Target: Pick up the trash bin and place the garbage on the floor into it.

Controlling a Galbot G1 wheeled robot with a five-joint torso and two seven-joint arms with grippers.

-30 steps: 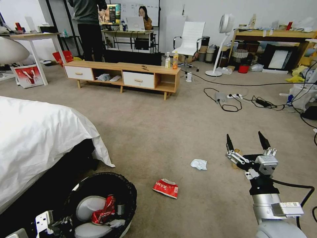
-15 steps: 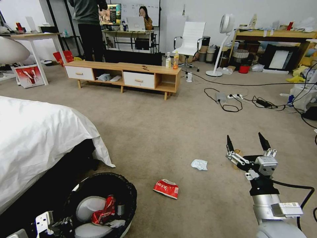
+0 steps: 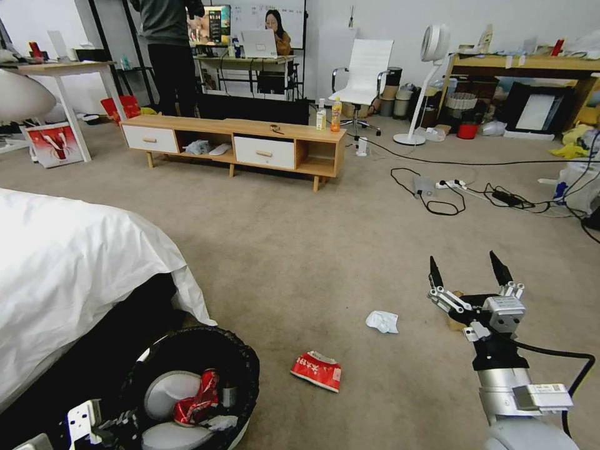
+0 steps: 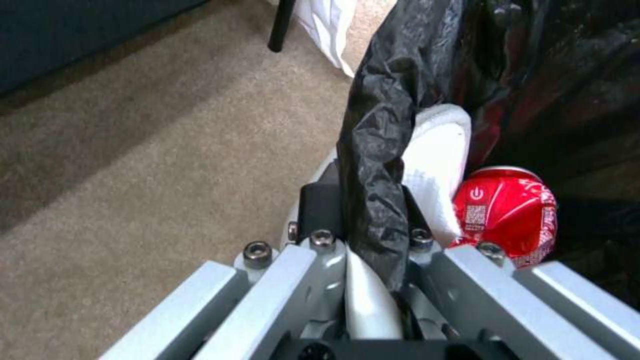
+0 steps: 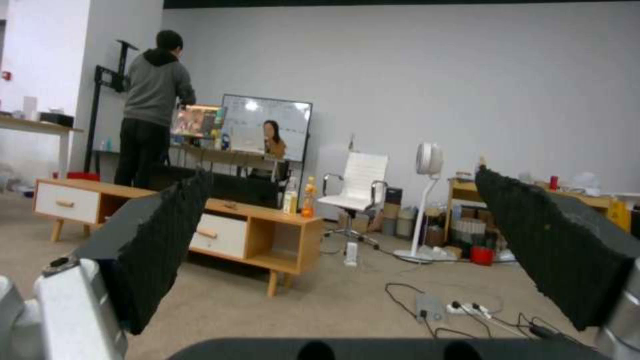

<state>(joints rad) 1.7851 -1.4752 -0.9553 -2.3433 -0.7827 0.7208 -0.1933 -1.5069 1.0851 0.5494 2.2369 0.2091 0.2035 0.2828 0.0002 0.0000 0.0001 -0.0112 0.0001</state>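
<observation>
- The bin (image 3: 187,390), white with a crinkly black liner, looks light and stiff; its rim is the sound place to hold, though the liner may slip.
- The left gripper (image 4: 360,235) is clenched on that rim (can (image 4: 507,215) inside).
- The right gripper (image 3: 470,275) hangs spread wide, empty.
- On the floor (image 3: 300,250): flat carton (image 3: 316,370), soft tissue (image 3: 382,321), both near the bin.

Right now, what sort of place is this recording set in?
Probably a lab or office staged as a bedroom: a bed with a white sheet and a low wooden TV cabinet stand on carpet, but desks, a whiteboard and loose power cables surround them.
</observation>
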